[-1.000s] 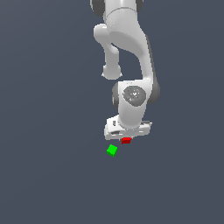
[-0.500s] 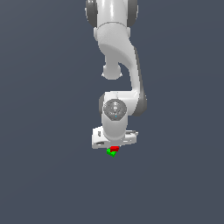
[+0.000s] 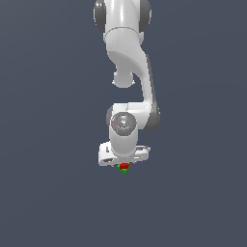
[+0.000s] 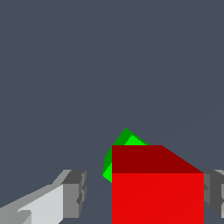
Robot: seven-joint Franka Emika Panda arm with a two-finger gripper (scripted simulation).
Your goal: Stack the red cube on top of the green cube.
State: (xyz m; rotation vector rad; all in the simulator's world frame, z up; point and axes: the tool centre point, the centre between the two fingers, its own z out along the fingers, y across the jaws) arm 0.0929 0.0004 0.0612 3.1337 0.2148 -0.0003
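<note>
The red cube fills the space between my gripper's fingers. A band of floor shows between the cube and one grey pad, and the other pad sits close beside it. The jaws stand open, slightly wider than the cube. The green cube lies directly under the red one, turned at an angle and mostly hidden by it. In the exterior view the red cube sits right on the green cube, just below the white gripper.
The white arm rises straight above the cubes. Plain dark grey floor surrounds them, and nothing else is in view.
The gripper carried the red cube toward the exterior view's left until it was over the green cube, then came down; the fingers now stand slightly apart from the red cube.
</note>
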